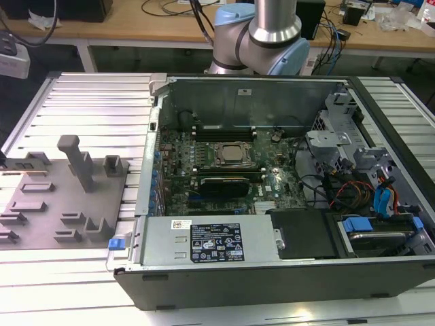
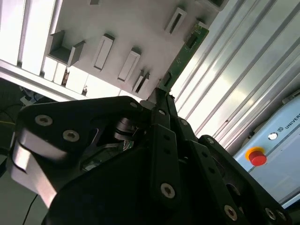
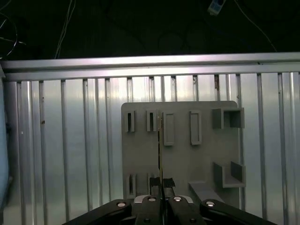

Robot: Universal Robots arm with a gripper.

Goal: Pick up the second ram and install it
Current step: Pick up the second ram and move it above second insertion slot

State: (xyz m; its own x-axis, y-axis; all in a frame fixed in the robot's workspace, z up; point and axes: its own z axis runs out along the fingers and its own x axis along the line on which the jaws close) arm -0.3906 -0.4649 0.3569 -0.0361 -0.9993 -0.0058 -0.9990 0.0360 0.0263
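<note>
Grips the second ram (image 2: 183, 54) by one end in the second wrist view, with the gripper (image 2: 161, 97) closed on it and the black fingers (image 2: 165, 122) pinching both flat faces. Holds it over one side of the grey holder plate (image 3: 187, 159), pointing down toward the narrow slots and seemingly lifted clear of them, though cannot tell that for sure. Counts as picked up, by that showing. Leaves the installing undone, with the stick well apart from the motherboard (image 1: 224, 173) inside the open computer case (image 1: 272, 272), which sits just beside the plate on the ribbed table (image 1: 95, 102). Cannot tell from the exterior view which memory slot by the processor socket (image 1: 231, 155) stands free. Looks thin, flat and rigid: 1 long green board with small dark chips on its face. Contrasts with the plate's matte grey, plastic-looking surface, moulded with rectangular pockets, angled brackets and 1 upright post. Rests all this on bright, grooved aluminium slats, glossy under the light, beside dark sheet-metal case walls.
</note>
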